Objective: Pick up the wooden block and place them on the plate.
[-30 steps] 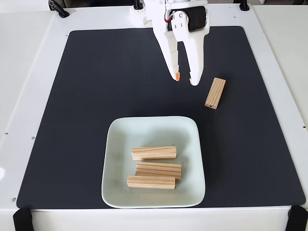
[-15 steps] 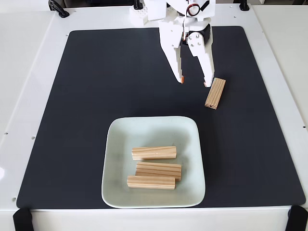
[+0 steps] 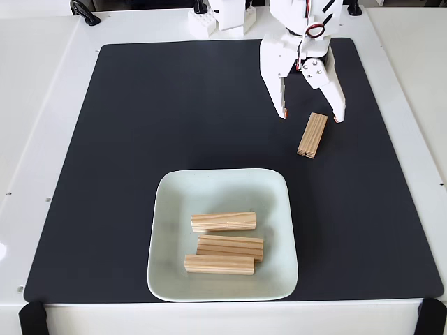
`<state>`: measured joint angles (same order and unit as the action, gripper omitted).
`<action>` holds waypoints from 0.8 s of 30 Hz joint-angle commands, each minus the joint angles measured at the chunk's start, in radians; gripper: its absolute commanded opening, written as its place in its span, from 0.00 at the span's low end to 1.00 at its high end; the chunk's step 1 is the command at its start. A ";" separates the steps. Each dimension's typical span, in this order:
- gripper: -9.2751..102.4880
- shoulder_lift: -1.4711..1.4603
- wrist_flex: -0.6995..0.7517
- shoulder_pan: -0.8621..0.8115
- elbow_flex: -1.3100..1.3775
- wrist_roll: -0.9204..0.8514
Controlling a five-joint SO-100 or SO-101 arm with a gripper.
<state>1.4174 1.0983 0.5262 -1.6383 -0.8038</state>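
The plate (image 3: 222, 188) near the desk's front edge holds three wooden blocks (image 3: 223, 222). A fourth block (image 3: 312, 135) lies on the black mat (image 3: 140, 139), jaws (image 3: 311, 116) apart above it.

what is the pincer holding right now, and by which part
Nothing is held. The pincer is open, its tips either side of the upper end of the wooden block lying on the black mat, not closed on it.
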 commanded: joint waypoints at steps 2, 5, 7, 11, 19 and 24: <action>0.43 -0.041 0.008 0.006 0.107 0.011; 0.43 -0.092 0.008 0.009 0.175 0.035; 0.43 -0.126 0.009 0.011 0.219 0.049; 0.43 -0.166 0.009 0.012 0.264 0.049; 0.43 -0.183 0.009 0.012 0.249 0.049; 0.43 -0.186 0.009 0.032 0.247 0.049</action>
<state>1.2287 1.1045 0.5507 -1.4235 -0.7609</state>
